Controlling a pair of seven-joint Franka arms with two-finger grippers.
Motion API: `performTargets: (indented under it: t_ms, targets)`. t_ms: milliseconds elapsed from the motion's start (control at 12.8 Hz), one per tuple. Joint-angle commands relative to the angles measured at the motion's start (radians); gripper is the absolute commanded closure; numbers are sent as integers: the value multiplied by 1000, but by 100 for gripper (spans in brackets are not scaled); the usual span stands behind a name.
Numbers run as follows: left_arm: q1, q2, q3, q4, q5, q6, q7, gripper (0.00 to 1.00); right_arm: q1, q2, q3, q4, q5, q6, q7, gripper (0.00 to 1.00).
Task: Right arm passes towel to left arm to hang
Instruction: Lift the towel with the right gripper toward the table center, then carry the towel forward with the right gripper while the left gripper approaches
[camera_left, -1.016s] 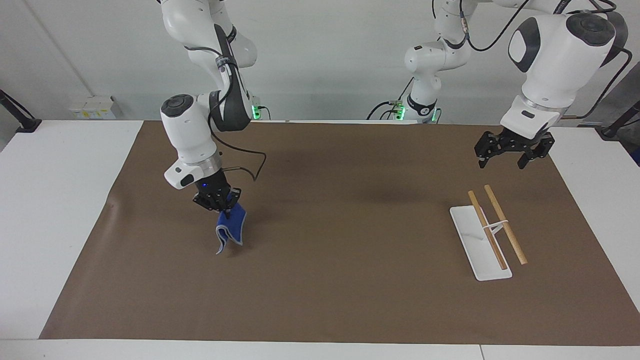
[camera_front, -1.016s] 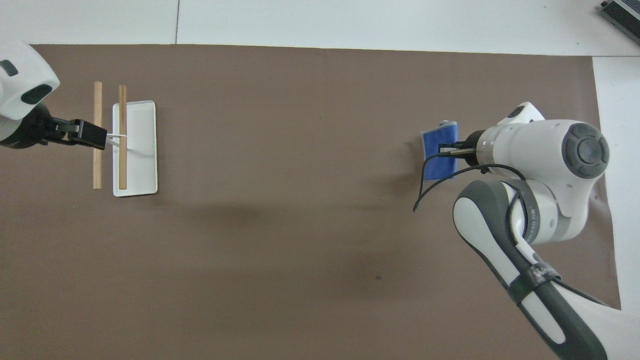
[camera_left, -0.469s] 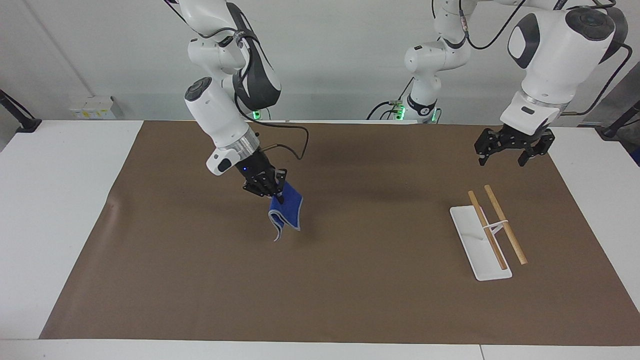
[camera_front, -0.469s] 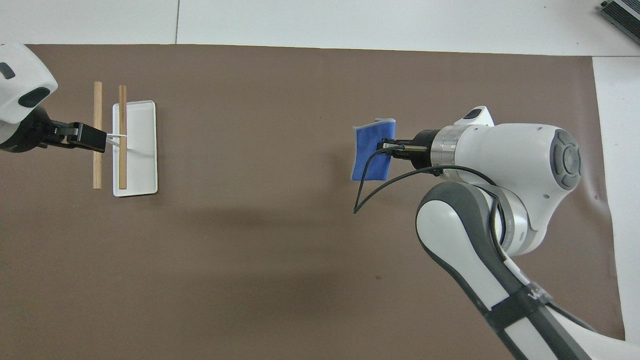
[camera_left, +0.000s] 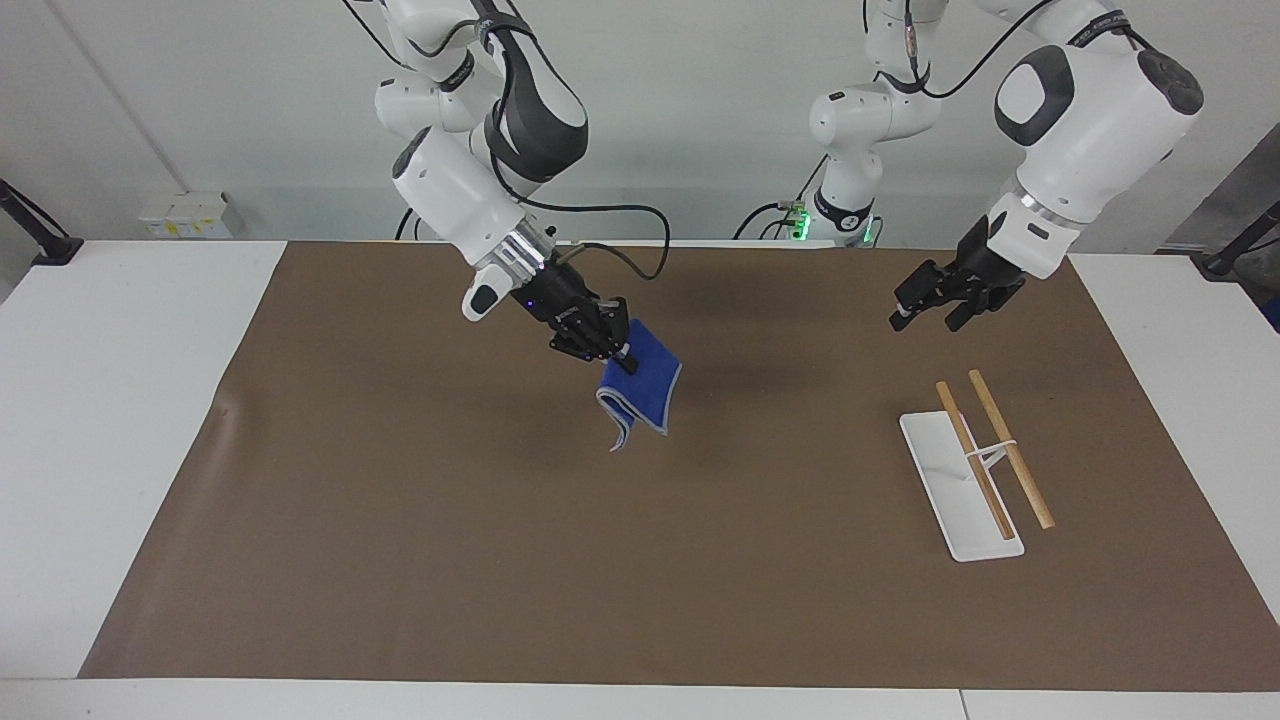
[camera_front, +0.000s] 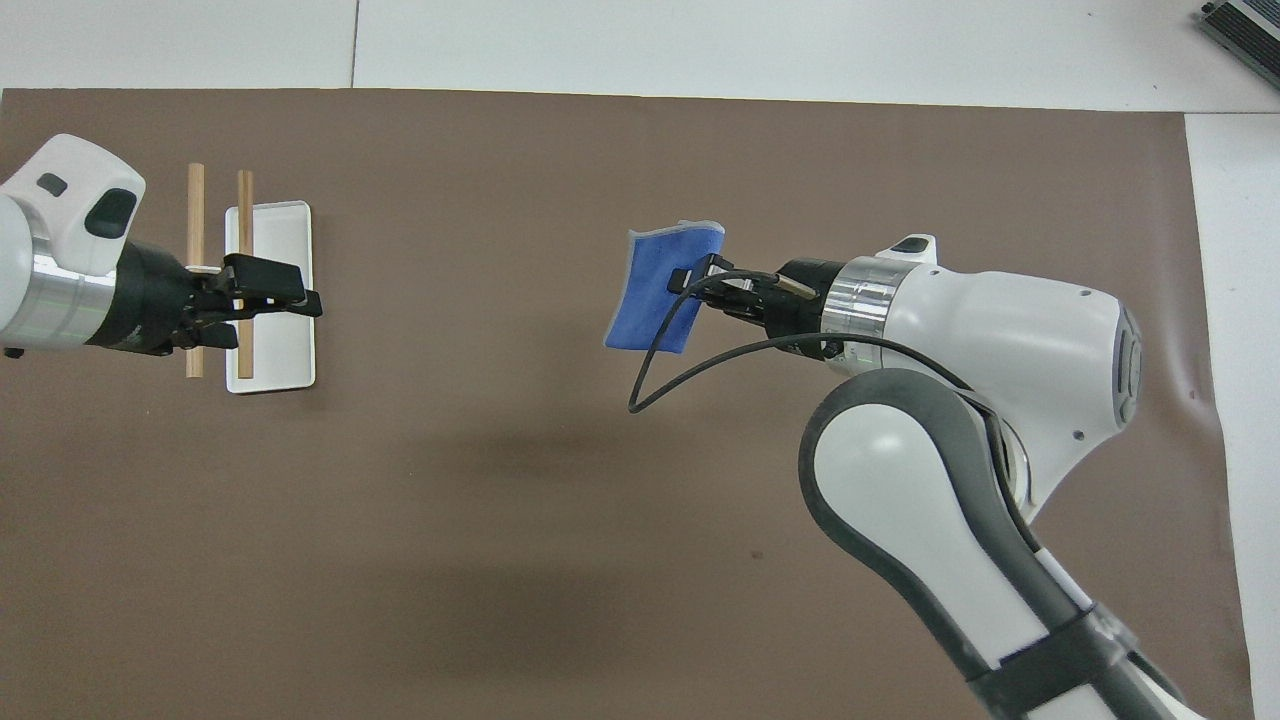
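The blue towel (camera_left: 642, 396) with a pale edge trim hangs in the air from my right gripper (camera_left: 622, 358), which is shut on its upper edge over the middle of the brown mat. In the overhead view the towel (camera_front: 655, 300) hangs at the right gripper (camera_front: 685, 281). My left gripper (camera_left: 908, 316) is open and empty in the air over the mat, above the rack (camera_left: 975, 470). In the overhead view the left gripper (camera_front: 300, 297) covers the rack's white tray (camera_front: 285, 340).
The rack is a white tray with two wooden rods (camera_left: 1010, 462) on a white stand, at the left arm's end of the brown mat (camera_left: 640, 600). White table surface (camera_left: 110, 420) borders the mat on three sides.
My right gripper has carried the towel up and toward the table's middle. My left gripper has tilted and moved toward the middle, over the rack.
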Motion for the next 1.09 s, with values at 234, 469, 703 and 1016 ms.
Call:
performTargets:
  t_ms: [234,469,703,1016]
  targets:
    - [-129,-77,2,-183,-255,323,-317,0,68,-24,6,-7,239,73,27,100]
    - [-232,-62,3,-239,-348,507,-482,0,90,-12,6,-5,255,68,53,100]
    - [-329,-17,2,-252,-367,679,-627,0,111,-9,6,-4,256,67,116,100]
    - [-364,-3,3,-252,-428,731,-647,0,117,-9,6,-1,256,47,152,100]
